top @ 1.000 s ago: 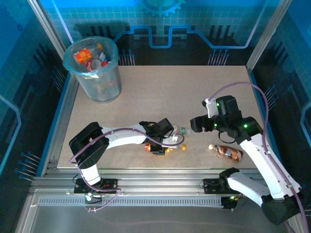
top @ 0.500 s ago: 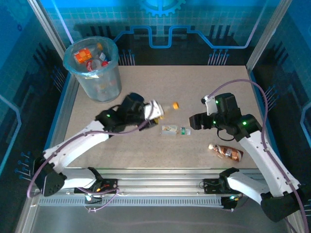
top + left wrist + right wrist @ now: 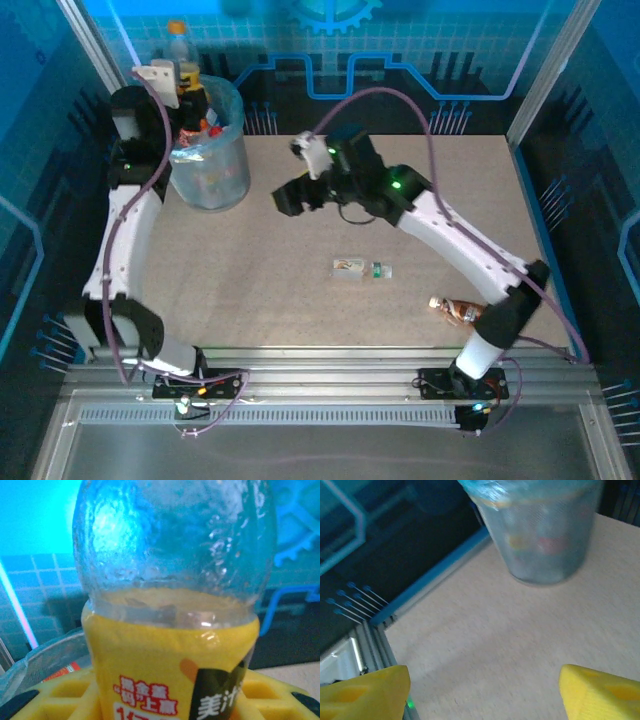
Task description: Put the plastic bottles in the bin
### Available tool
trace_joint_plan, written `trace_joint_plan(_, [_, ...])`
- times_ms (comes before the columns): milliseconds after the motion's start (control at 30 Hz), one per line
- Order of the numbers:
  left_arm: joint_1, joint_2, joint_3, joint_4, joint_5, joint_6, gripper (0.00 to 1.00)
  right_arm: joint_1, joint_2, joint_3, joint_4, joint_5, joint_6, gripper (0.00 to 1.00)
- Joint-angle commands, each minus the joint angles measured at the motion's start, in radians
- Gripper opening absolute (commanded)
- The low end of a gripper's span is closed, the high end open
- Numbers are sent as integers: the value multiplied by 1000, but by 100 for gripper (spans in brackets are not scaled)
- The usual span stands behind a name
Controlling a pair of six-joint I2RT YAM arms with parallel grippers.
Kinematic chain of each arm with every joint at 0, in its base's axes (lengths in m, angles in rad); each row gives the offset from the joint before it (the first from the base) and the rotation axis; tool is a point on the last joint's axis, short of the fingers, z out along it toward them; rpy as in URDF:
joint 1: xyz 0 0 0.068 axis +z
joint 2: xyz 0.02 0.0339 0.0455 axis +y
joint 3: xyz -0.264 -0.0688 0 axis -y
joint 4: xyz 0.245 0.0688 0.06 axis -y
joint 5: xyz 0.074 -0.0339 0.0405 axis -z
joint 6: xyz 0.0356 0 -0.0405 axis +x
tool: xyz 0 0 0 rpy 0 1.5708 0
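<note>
Left claw (image 3: 178, 82): raised at the far left corner, closed on the orange-capped bottle (image 3: 181, 52); the left wrist view shows its yellow fingers (image 3: 55, 700) pressed against both sides of the bottle's lower body.
Orange-capped bottle: upright in the claw's grip, cap upward, above the far left part of the bin's rim. From the left wrist its clear upper body and yellow label (image 3: 170, 650) are seen close up, with the label's far side showing through the clear plastic.
Bin (image 3: 228, 160): stands on the far left corner of the worktop (image 3: 250, 290), translucent blue with a bag folded over its rim. A piece of that rim shows low at the left of the left wrist view (image 3: 40, 662).
Bottles in the bin (image 3: 196, 130): several lie inside, red and orange labels showing; they cannot be counted.
Right claw (image 3: 290, 196): stretched across the worktop's middle towards the bin, above the surface, spread wide with nothing between its yellow fingertips (image 3: 362, 695).
Right wrist view: the bin (image 3: 545, 540) stands ahead of the claw, blurred, with bare worktop between them.
Small clear bottle (image 3: 360, 268): lies on its side near the worktop's centre, green cap pointing right, well apart from both claws.
Brown bottle (image 3: 460, 311): lies on its side near the worktop's near right edge, just beside the right arm's lower link.
</note>
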Motion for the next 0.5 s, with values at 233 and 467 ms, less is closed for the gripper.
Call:
trace_joint_plan(233, [126,222,142,62,50,-64,46,46,370,536,-168,-131,-37,80])
trace_joint_plan(467, [145,257,129,8,-2,80,48,44,427,600,-183,-132,-52,80])
